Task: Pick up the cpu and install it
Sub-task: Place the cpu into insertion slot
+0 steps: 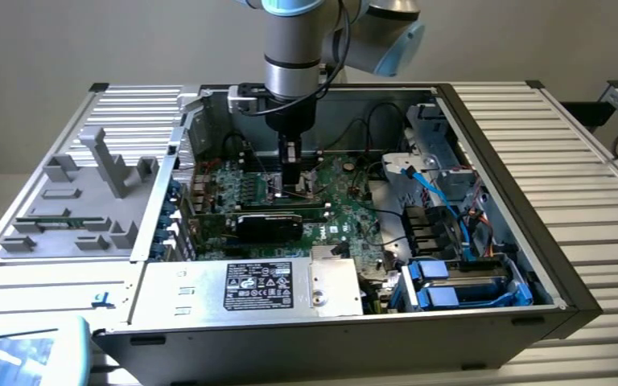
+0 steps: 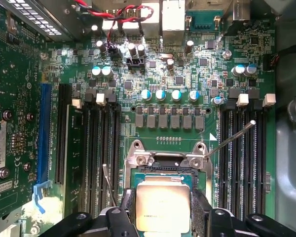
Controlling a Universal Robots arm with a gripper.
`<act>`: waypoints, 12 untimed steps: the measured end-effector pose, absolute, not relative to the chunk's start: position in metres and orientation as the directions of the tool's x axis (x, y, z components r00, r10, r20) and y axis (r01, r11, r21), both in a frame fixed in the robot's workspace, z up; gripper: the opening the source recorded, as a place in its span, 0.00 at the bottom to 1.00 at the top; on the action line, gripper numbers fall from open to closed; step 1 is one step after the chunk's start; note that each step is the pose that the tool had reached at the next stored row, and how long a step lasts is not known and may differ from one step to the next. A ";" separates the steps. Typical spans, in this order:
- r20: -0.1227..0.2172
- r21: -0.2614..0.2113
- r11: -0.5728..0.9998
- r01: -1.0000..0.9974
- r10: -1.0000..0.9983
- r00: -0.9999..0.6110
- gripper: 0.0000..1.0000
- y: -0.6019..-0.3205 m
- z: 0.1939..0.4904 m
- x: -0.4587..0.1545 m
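At the exterior view's left, a grey moulded fixture tray (image 1: 73, 201) lay on the slatted table (image 1: 566, 161), just beside the open computer case (image 1: 395, 334). Along the near side of the case sat the silver power supply box (image 1: 250, 288) with its dark label. Further toward the exterior view's right, my arm hung straight down into the case. My gripper (image 1: 290, 185) was low over the green motherboard (image 1: 347, 205), toward its far side. Past me, on the exterior view's right, ran blue cables (image 1: 434, 193), and blue-tabbed drive bays (image 1: 459, 285) sat in the near right corner.

In the wrist view I saw the cpu (image 2: 163, 206) — silver top, thin greenish edge — squarely between my two black pads (image 2: 131, 210). My gripper (image 2: 164, 215) stood fairly wide, yet each pad pressed against an opposite edge of the chip, so I had hold of it. It was directly over the socket (image 2: 165, 160), whose metal frame showed just beyond the chip. I could not tell whether it rested in the socket or hung just above it. A thin lever (image 2: 230, 139) angled out from the socket, and black memory slots (image 2: 96, 148) flanked it on both sides.
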State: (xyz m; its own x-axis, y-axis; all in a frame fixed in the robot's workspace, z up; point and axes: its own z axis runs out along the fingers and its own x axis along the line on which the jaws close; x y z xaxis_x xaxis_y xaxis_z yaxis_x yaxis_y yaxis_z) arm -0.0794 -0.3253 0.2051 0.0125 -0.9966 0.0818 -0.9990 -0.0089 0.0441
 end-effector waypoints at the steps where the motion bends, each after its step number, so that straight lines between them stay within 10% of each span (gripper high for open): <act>1: 0.082 0.044 -0.009 -0.999 -0.997 0.012 0.55 -0.325 0.205 -0.079; 12: 0.083 0.044 -0.008 -0.999 -0.996 0.012 0.55 -0.325 0.204 -0.079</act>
State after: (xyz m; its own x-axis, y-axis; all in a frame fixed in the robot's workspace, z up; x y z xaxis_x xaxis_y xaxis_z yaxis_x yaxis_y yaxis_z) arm -0.0791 -0.3246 0.2040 0.0121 -0.9965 0.0829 -0.9990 -0.0085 0.0441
